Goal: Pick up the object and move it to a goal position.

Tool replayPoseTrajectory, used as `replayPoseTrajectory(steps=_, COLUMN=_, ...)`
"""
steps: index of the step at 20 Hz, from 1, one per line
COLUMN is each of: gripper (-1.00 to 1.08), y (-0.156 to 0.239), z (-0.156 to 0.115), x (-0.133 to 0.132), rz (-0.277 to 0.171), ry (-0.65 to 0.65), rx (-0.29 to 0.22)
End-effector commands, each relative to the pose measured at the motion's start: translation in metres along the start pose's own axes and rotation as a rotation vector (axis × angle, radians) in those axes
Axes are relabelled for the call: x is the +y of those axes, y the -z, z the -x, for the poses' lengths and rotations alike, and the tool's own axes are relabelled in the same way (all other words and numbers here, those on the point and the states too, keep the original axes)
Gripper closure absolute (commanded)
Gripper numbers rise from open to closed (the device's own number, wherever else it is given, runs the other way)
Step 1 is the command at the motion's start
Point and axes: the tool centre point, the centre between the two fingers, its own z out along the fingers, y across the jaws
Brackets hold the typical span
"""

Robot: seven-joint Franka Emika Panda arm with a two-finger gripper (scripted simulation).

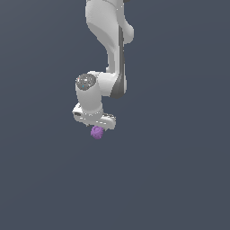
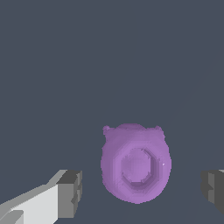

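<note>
in the wrist view one dark finger pad (image 2: 70,194) stands apart from the purple object (image 2: 135,164), which lies between the two pads; the claw (image 2: 142,190) is spread wide, touching nothing.

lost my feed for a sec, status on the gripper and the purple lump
Gripper open, fingers either side of the purple lump, gaps showing, no contact. Lump sits just under the gripper, not gripped. Nothing else in the way.

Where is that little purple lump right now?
The purple lump sits just under the white gripper, near the middle of the exterior view. In the wrist view it lies between the two open fingers, touching neither.
</note>
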Motion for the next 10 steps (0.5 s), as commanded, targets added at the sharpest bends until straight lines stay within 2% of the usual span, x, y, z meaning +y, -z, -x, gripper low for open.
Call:
replayPoseTrajectory(steps=1, gripper=-0.92, y=-0.008, z=0.001, x=0.000, rz=0.000, ry=-0.001, rx=-0.001)
replayPoseTrajectory(steps=10, gripper=-0.92, y=-0.044, z=0.001, x=0.001, rz=0.000, ry=-0.005, rx=0.000)
